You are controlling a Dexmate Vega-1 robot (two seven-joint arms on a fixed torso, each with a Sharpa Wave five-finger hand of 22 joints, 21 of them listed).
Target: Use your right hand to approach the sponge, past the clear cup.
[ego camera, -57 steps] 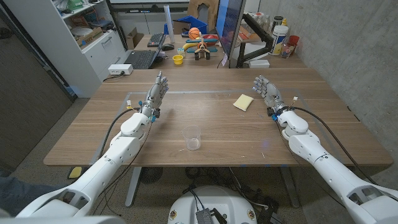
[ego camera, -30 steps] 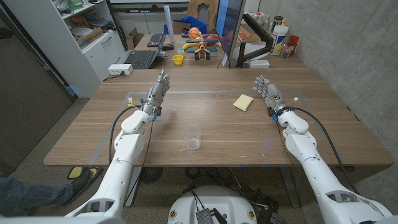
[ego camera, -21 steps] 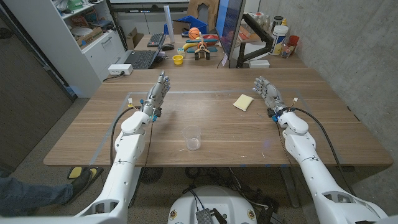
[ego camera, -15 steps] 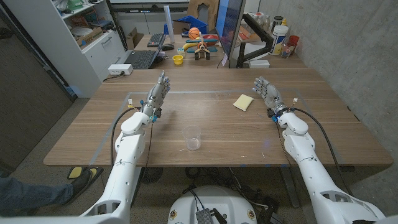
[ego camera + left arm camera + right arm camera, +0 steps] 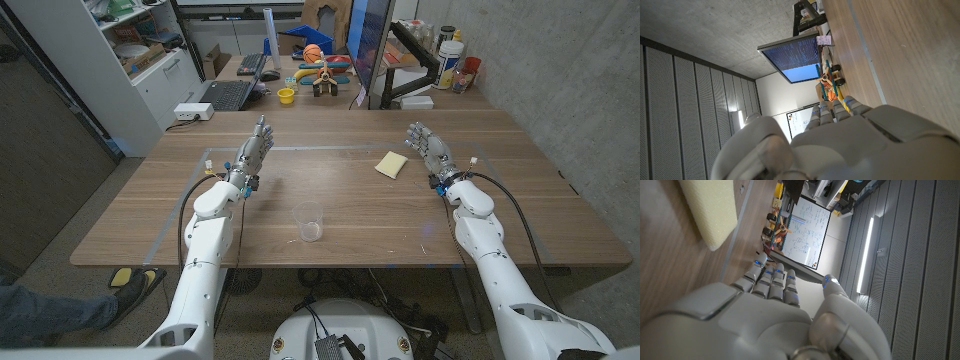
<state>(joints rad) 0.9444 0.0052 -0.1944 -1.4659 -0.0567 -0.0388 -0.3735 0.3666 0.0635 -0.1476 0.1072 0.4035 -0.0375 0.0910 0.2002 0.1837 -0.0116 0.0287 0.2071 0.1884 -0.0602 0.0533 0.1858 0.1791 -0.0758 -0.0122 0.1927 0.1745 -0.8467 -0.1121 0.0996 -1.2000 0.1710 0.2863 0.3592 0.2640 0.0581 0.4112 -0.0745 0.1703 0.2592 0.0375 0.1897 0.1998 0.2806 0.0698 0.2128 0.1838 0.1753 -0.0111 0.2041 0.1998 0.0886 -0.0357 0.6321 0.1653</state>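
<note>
A yellow sponge (image 5: 391, 164) lies on the wooden table (image 5: 330, 215), right of centre toward the far side; the right wrist view has the sponge (image 5: 710, 215) close beside the fingers. A clear cup (image 5: 309, 222) stands upright near the front middle. My right hand (image 5: 429, 150) is raised just right of the sponge, fingers apart and holding nothing, a short gap from it. My left hand (image 5: 253, 152) is raised on the left side, fingers extended and empty.
A strip of tape (image 5: 320, 148) runs across the table's far part. Beyond the far edge stand a monitor (image 5: 372, 50), a laptop (image 5: 226, 95), toys (image 5: 322, 75) and bottles (image 5: 452, 50). A concrete wall (image 5: 560, 90) rises on the right. A person's shoe (image 5: 135, 288) sits on the floor at left.
My right hand has stayed where it was; the left hand, cup and sponge stay put. A person's foot has appeared at the bottom left.
</note>
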